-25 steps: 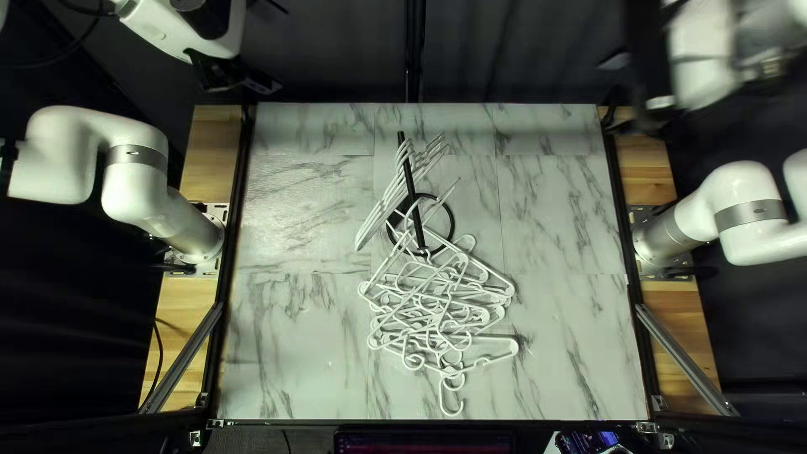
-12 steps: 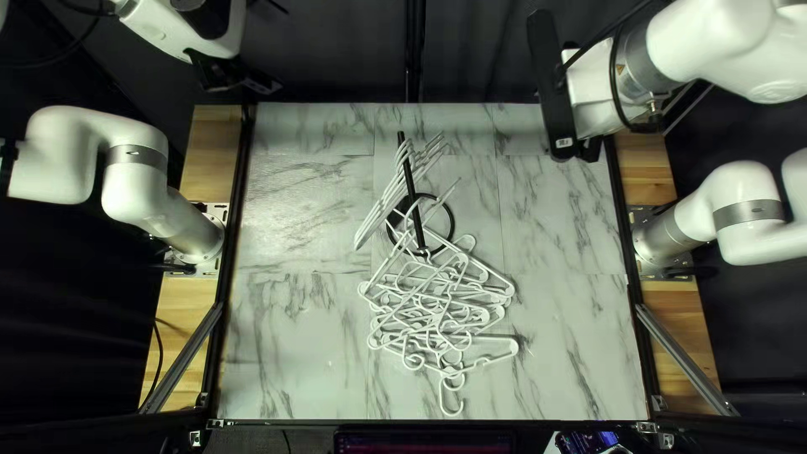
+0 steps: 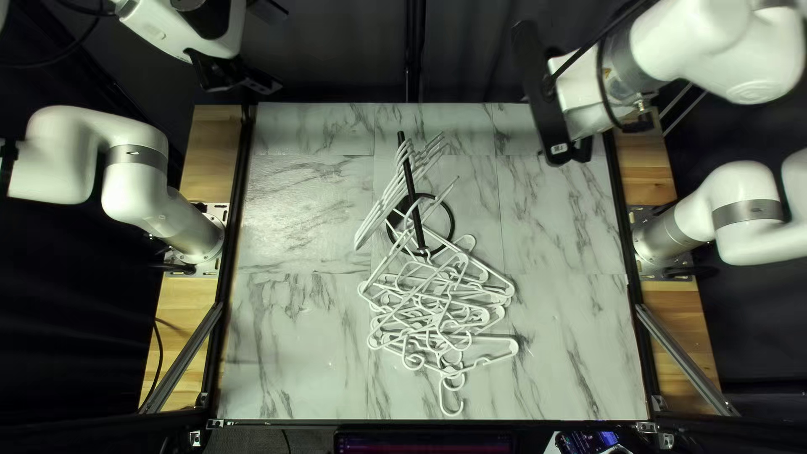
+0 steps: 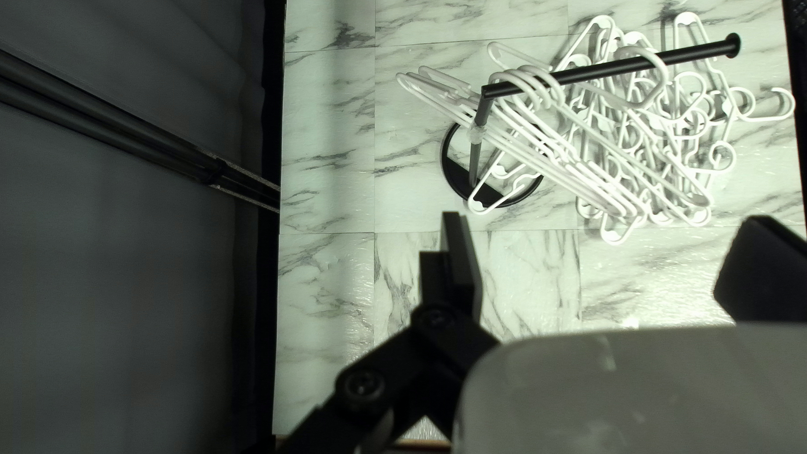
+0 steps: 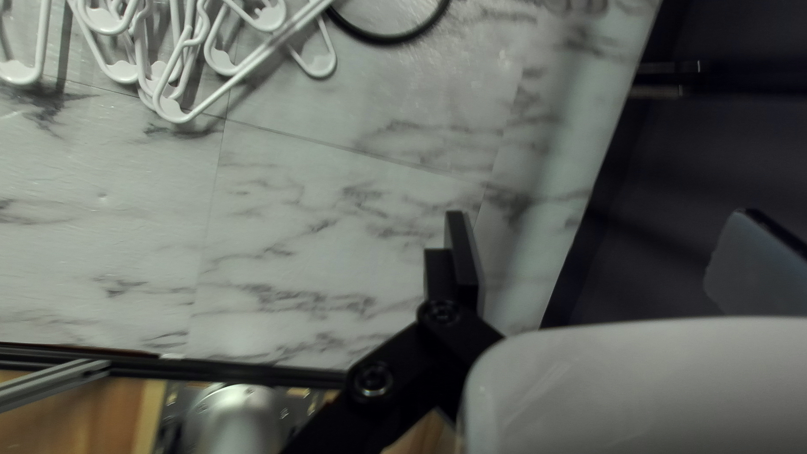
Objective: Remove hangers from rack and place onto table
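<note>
Desk (image 3: 303, 336): supports the rack and the loose hangers. Left arm (image 3: 139, 181) and right arm (image 3: 748, 197): one at each side. Rack (image 3: 409, 176): upright, its bar reaching out over the pile. Hangers: some hang on the bar, bunched near the upright; the others lie in a tangled pile (image 3: 445, 315) below and beyond the bar's free end. Left tool (image 4: 605, 231): fingers spread, holding nothing. Right tool (image 5: 601, 231): fingers spread, holding nothing, over bare desk to one side of the pile.

CAUTION, in descending order of size:
- Rack: may tip or slide if a hanger is pulled sideways while its hook bears on the bar. Likely remedy: guide the hook along to the free end.
- Pile: may snag a hanging hanger, since the lower frames pass close to it. Adding more at the same spot may make it spread or slide.
- Bunched hangers: may come off several at once, because they hang close together and a wide grasp could take in neighbours.
- Hooks: may catch one another.

Count: one desk; two arms; one rack; one pile, its hangers too overlapped to count; two tools; about four bunched hangers, plus apparently one nearer the free end.
</note>
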Robot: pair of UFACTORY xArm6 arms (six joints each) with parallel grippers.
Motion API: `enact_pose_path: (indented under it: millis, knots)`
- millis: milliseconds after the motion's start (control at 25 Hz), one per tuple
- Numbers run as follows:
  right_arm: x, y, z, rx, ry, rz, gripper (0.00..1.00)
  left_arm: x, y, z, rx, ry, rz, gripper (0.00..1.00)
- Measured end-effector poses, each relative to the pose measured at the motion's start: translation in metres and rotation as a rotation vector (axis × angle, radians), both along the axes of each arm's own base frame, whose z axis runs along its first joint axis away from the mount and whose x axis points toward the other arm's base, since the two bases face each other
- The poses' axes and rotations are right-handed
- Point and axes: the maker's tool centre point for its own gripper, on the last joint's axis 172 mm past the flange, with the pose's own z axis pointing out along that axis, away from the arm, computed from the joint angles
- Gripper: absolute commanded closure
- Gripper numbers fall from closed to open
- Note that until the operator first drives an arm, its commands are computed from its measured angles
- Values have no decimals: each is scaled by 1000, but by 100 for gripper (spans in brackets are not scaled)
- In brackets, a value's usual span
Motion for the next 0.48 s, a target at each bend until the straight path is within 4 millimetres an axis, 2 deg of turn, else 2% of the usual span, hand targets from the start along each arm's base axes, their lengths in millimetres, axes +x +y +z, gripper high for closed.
enact_pose_path:
  millis: [120, 280, 400, 480]
  knots:
    - [14, 10, -15, 3, -17, 69, 0, 0, 0, 0, 0, 0, 0, 0]
    - [33, 38, -37, 21, -39, 184, 0, 0, 0, 0, 0, 0, 0, 0]
    - [39, 50, -50, 47, -47, 242, 0, 0, 0, 0, 0, 0, 0, 0]
    - [40, 52, -52, 51, -49, 250, 0, 0, 0, 0, 0, 0, 0, 0]
